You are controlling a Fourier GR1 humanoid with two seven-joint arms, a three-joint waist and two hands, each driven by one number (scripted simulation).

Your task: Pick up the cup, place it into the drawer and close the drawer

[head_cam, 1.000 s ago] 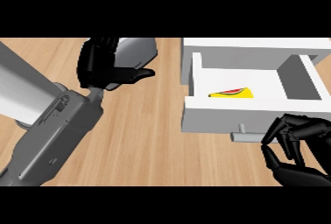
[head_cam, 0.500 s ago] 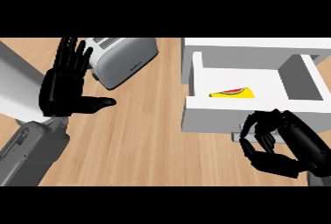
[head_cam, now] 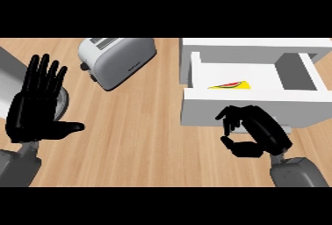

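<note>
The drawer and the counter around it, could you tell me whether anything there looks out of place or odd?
Nothing looks spilled or damaged. The white drawer stands open with only a yellow cup with a red slice on it inside; no other cup shows in it or on the wooden counter. The toaster sits at an angle to the counter's edge.

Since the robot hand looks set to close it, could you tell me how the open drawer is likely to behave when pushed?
The drawer looks rigid and boxy, so it should probably slide straight in, not flex. It holds only a yellow cup, so it seems light. The right robot hand curls at its front.
</note>
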